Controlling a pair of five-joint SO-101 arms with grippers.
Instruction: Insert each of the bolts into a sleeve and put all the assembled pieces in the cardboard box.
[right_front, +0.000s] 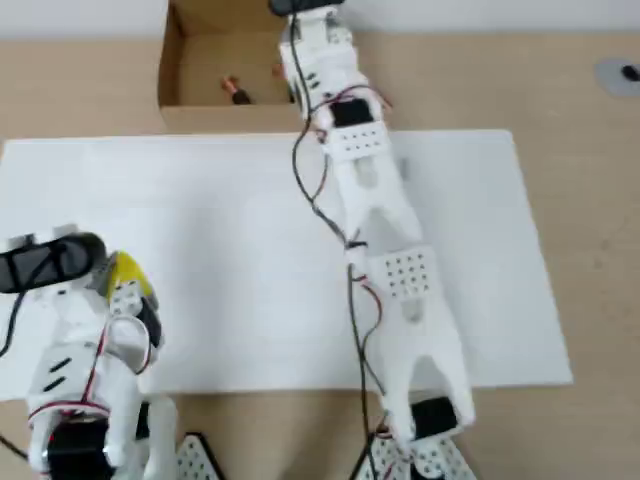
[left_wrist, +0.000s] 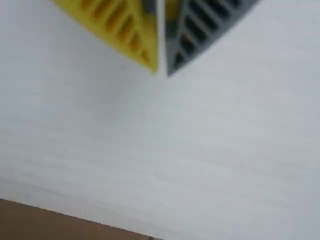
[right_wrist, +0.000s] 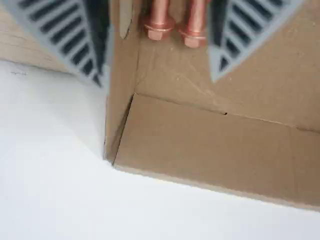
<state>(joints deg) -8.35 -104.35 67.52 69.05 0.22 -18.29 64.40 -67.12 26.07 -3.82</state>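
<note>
**Right arm stretched to the box, left arm folded back**

The right arm (right_front: 385, 230) lies stretched across the white board (right_front: 230, 250) to the cardboard box (right_front: 170, 80). The right gripper (right_wrist: 157, 80) is spread wide at a box corner, with two copper-coloured bolts (right_wrist: 159, 22) lying inside the box. The left arm (right_front: 90, 340) sits folded at the board's near edge, and the left gripper (left_wrist: 161, 70) has its yellow and grey fingers pressed together, pinching nothing

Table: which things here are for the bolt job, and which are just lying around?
For the job: bolts, box, right tool, left tool.
Just lying about: white board, grey disc.
</note>
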